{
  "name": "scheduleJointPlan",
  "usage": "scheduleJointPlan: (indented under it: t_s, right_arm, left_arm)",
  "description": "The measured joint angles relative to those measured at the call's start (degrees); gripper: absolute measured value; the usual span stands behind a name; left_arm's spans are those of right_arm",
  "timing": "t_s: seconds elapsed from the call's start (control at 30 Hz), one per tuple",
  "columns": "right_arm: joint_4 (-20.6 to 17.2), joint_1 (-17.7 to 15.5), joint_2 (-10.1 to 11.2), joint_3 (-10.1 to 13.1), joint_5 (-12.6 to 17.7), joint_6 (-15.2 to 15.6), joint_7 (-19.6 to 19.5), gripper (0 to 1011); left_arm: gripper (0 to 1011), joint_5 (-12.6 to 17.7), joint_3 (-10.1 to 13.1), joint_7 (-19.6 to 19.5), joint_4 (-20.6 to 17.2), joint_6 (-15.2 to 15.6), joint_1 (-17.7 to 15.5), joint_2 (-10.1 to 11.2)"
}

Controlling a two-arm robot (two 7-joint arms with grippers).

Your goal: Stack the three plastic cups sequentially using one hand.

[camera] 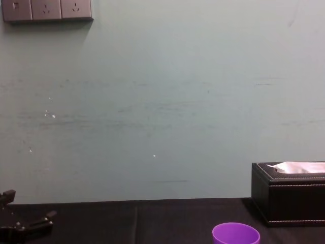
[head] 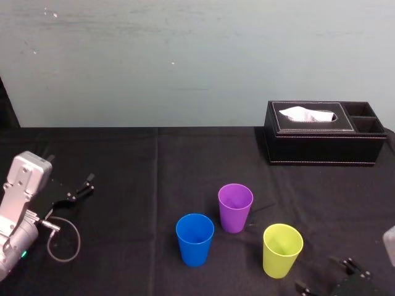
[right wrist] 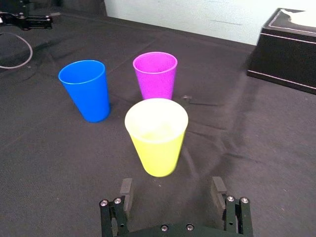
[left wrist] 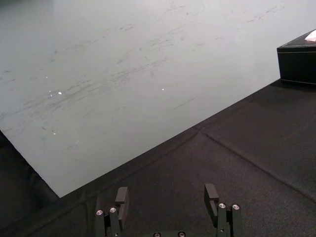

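The right end effector [right wrist: 172,186], fingers spread and empty, hovers near the upright yellow-green cup [right wrist: 157,143]. The purple cup [right wrist: 155,76] and blue cup [right wrist: 86,91] stand separately beyond on the black surface [head: 123,185]. The left end effector [left wrist: 168,195], also spread, sits far left.

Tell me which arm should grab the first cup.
Right. The right tool hangs open, directly facing the yellow-green cup; the left tool sits far off to the left.
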Motion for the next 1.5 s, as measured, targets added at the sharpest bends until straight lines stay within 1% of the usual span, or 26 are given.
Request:
scheduleJointPlan:
  t_s: [0.2,0.27,0.3,0.5,0.53,0.67,0.77,0.9,0.93,1.07,1.5]
  right_arm:
    - [1.4,2.7,-1.7,-1.9,-1.6,0.6,0.5,1003]
    - [2.1,4.3,-2.7,-2.7,-2.3,1.2,0.7,1003]
    - [2.1,4.3,-2.7,-2.7,-2.3,1.2,0.7,1003]
    - [3.8,7.1,-4.9,-4.1,-3.6,2.1,1.4,1003]
    - [3.8,7.1,-4.9,-4.1,-3.6,2.1,1.4,1003]
    - [4.9,8.7,-6.5,-4.9,-4.5,2.6,1.7,1003]
    - [5.5,9.5,-7.6,-5.1,-4.7,2.9,1.7,1003]
    - [5.8,9.8,-8.2,-5.2,-4.9,3.0,1.7,1003]
    - [6.0,10.1,-8.8,-5.3,-5.1,3.1,1.7,1003]
    - [6.4,10.5,-9.9,-5.3,-5.4,3.2,1.5,1003]
    - [7.9,11.4,-11.7,-5.8,-6.2,3.2,1.4,1003]
  left_arm:
    - [1000,0.0,0.0,0.0,0.0,0.0,0.0,0.0]
    - [1000,0.0,0.0,0.0,0.0,0.0,0.0,0.0]
    - [1000,0.0,0.0,0.0,0.0,0.0,0.0,0.0]
    - [1000,0.0,0.0,0.0,0.0,0.0,0.0,0.0]
    - [1000,0.0,0.0,0.0,0.0,0.0,0.0,0.0]
    - [1000,0.0,0.0,0.0,0.0,0.0,0.0,0.0]
    - [1000,0.0,0.0,0.0,0.0,0.0,0.0,0.0]
    - [1000,0.0,0.0,0.0,0.0,0.0,0.0,0.0]
    - [1000,0.0,0.0,0.0,0.0,0.0,0.0,0.0]
    - [1000,0.0,0.0,0.0,0.0,0.0,0.0,0.0]
    - [1000,0.0,0.0,0.0,0.0,0.0,0.0,0.0]
